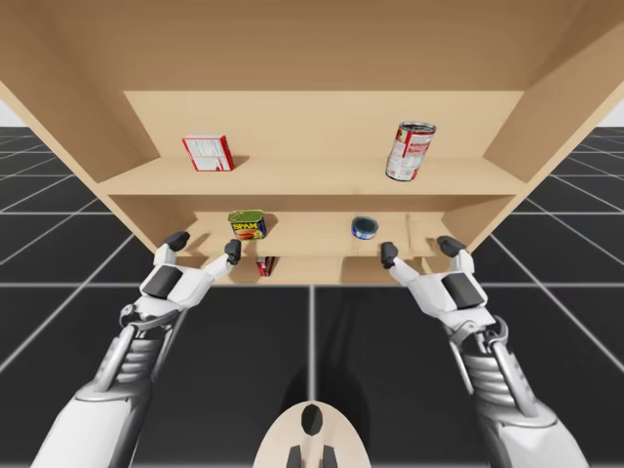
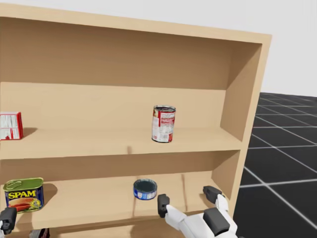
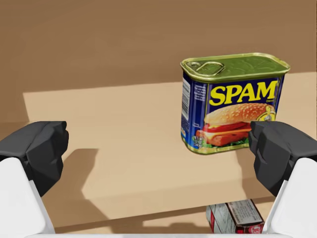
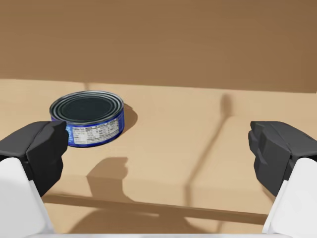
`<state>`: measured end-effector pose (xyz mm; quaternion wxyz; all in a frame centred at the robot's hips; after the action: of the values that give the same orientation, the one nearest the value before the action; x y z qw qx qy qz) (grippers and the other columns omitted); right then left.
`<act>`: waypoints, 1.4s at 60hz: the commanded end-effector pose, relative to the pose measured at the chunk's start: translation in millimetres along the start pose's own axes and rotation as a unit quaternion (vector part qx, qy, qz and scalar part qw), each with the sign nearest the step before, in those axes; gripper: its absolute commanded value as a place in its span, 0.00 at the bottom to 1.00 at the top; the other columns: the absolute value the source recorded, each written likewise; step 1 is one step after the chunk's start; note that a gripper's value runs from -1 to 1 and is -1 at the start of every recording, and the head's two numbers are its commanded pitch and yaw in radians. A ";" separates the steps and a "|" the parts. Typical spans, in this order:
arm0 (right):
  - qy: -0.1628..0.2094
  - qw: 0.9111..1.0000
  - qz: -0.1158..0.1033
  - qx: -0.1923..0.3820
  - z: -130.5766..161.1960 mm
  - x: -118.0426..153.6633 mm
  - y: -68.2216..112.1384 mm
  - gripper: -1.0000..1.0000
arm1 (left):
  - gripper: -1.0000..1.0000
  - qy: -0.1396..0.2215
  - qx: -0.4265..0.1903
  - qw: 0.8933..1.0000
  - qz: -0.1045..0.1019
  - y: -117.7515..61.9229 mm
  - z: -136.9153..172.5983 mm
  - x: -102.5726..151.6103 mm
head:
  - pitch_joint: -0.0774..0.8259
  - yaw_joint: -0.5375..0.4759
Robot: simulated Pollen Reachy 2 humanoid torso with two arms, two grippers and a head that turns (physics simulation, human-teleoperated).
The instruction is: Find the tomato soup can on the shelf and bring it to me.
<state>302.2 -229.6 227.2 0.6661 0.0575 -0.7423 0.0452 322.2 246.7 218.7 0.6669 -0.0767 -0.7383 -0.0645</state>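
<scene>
Firstly, shelf [image 1: 88, 107]: a wooden unit with an upper board [image 1: 312, 171] and a lower board [image 1: 312, 236] stood before the torso; both arms were extended toward the lower board.
Soup can [image 1: 410, 151]: a red and white can stood upright on the upper board, toward its right end, well apart from both grippers.
Box [image 1: 208, 153]: red and white; it stood on the upper board toward its left end.
Tin [image 1: 248, 225]: blue and rectangular with a green top; it stood upright on the lower board, left of the middle.
Flat can [image 1: 365, 227]: low and blue; it sat on the lower board, right of the middle.
Small box [image 1: 264, 265]: red; it lay beneath the lower board's front edge, below the Tin, partly hidden.
Left gripper [image 1: 205, 246]: its fingers were spread apart and held nothing. It was at the lower board's front edge, toward the left end. The Tin stood ahead of it, close to one fingertip; whether they touched could not be told.
Right gripper [image 1: 419, 250]: its fingers were spread wide and held nothing. It was at the lower board's front edge, toward the right end. The Flat can lay ahead of it, off toward one finger and clear of both.
</scene>
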 end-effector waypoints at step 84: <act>0.036 0.999 0.013 0.032 -101.9 132.4 35.5 0.00 | 0.00 0.014 0.005 1.000 0.002 0.5 -0.7 -4.1 | 0.30 0.24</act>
<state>367.6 -183.9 370.8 0.6559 0.0752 -0.7458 0.0890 323.2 247.2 214.9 0.6772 -0.0744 -0.7296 -0.0600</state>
